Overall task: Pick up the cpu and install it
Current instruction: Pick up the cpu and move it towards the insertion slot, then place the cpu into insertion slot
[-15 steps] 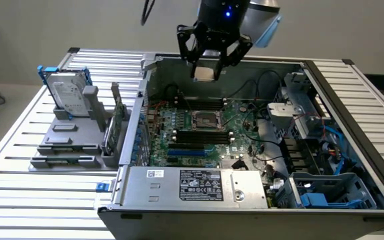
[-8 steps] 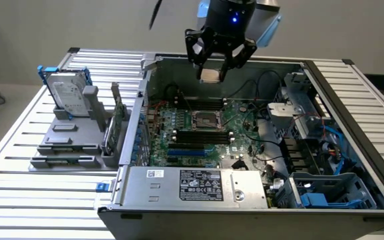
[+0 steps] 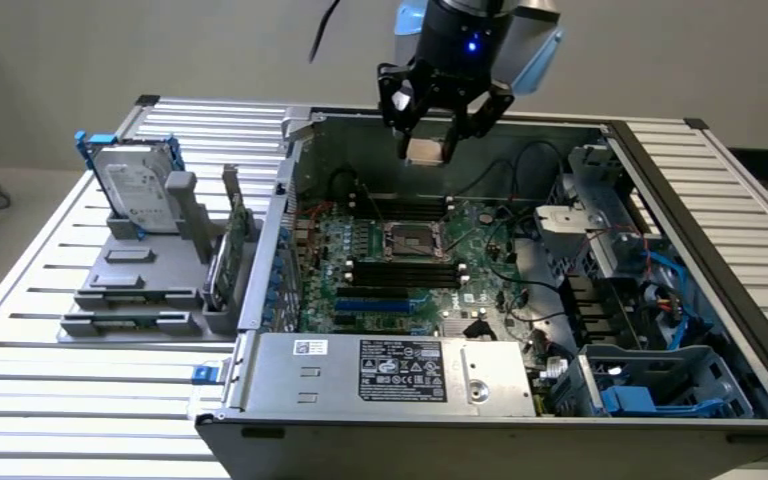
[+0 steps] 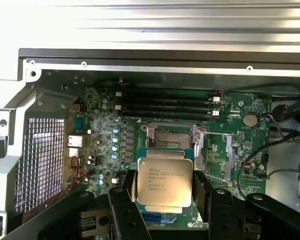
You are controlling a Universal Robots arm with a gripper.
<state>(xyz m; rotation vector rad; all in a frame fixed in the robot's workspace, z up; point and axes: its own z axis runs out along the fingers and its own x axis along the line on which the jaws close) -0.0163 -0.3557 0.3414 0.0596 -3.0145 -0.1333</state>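
Observation:
The cpu, a small flat chip with a pale silvery top and printed text, is held between the black fingers of my gripper. In the exterior view the gripper hangs with the cpu high above the open computer case, over the back part of the green board. The dark metal-framed socket lies open in the middle of the board, below and a little nearer than the chip. In the wrist view the socket sits just beyond the chip's far edge.
Black memory slots run beside the socket. The case walls ring the board, with cables and a blue drive cage at the exterior view's right. A grey stand with a hard drive is at the left on the slatted table.

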